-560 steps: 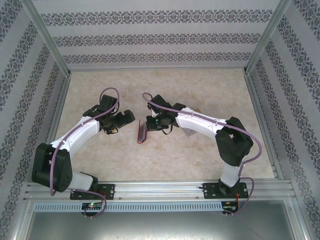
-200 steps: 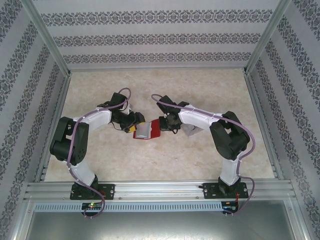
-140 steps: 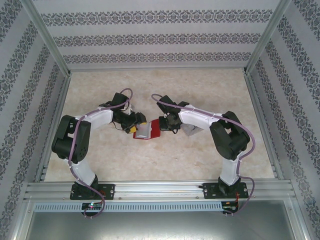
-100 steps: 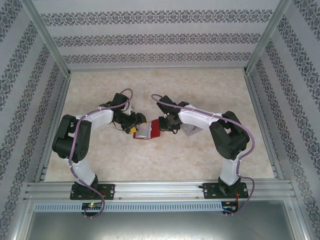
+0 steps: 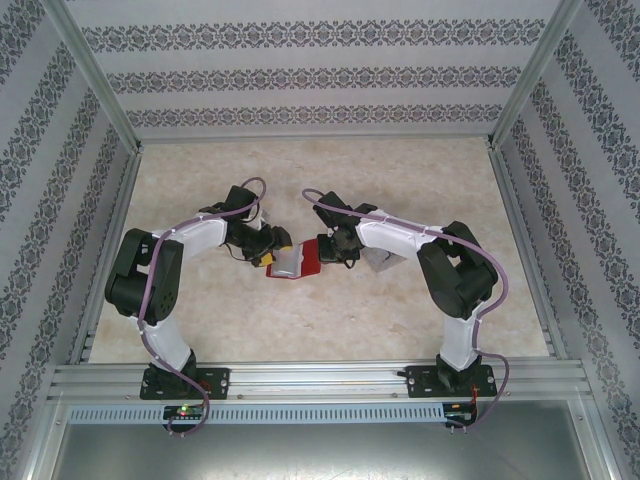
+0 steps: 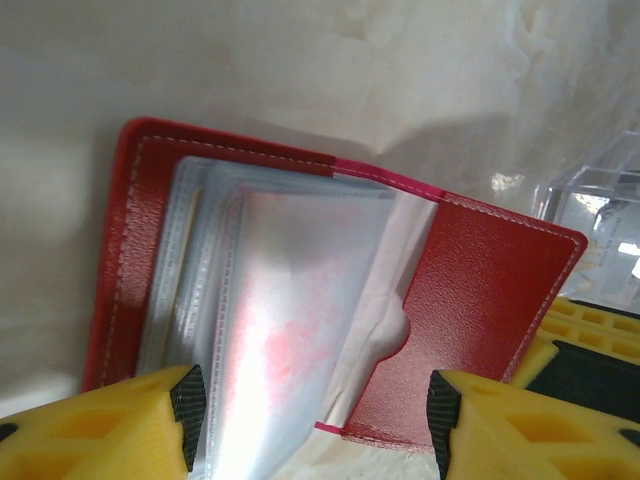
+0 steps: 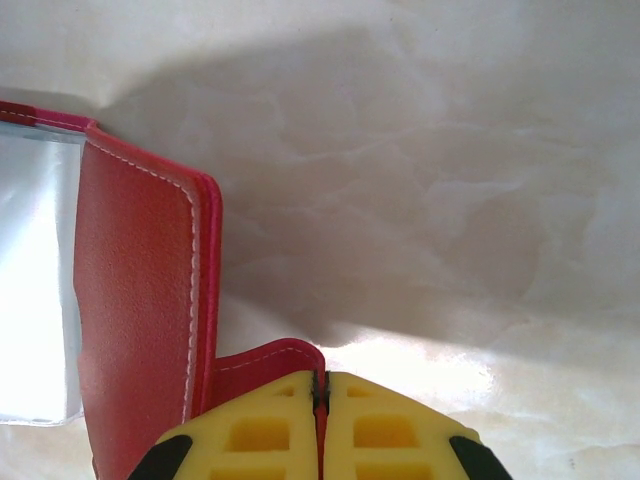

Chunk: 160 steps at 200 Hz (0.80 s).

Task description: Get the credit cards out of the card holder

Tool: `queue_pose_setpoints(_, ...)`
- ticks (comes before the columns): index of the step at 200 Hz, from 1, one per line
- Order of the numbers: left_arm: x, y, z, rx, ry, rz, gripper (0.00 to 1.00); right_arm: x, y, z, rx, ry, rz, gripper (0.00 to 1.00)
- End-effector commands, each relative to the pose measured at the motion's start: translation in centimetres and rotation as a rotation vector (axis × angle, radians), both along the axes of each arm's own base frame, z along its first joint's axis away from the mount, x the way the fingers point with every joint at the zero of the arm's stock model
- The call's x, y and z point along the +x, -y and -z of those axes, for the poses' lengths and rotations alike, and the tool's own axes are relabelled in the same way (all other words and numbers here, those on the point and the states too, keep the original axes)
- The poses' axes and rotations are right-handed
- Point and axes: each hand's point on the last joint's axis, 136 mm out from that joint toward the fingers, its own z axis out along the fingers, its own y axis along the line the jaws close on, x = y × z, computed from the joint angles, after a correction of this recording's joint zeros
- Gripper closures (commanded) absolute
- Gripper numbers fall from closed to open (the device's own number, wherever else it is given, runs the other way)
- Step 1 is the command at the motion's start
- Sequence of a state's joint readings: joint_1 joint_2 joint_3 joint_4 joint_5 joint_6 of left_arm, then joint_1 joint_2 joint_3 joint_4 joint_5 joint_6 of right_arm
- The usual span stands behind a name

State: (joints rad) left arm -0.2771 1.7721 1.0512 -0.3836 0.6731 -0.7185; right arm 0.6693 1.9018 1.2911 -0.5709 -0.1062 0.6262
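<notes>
Now right gripper pinches the card holder, lower centre; left gripper spread; cards likely slick, grab edges.

Overhead view from behind; both wrist views close above the shared card holder

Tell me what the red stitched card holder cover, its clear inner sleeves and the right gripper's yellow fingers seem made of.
Red card holder cover: leather or faux leather, fine grain, white edge stitching. Clear inner sleeves: thin soft plastic, frosted, glare-catching. Right gripper's yellow fingers: hard matte plastic with moulded square pockets, probably printed.
</notes>
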Motion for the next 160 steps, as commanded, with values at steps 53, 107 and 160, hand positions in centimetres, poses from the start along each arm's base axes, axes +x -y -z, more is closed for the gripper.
queue_pose_setpoints(53, -0.3, 4.6, -2.7, -0.158, 0.069, 0.093, 0.4, 0.5, -0.7, 0.0, 0.03, -0.009, 0.016, 0.96)
queue_pose_setpoints(107, -0.1, 7.2, -2.3, -0.181, 0.082, 0.121, 0.36, 0.7, 0.0, -0.1, 0.04, -0.008, 0.063, 0.91)
queue_pose_setpoints(160, 0.2, 8.8, -0.6, -0.157, 0.063, 0.119, 0.33, 0.9, 0.8, -1.9, 0.095, 0.025, 0.111, 0.81)
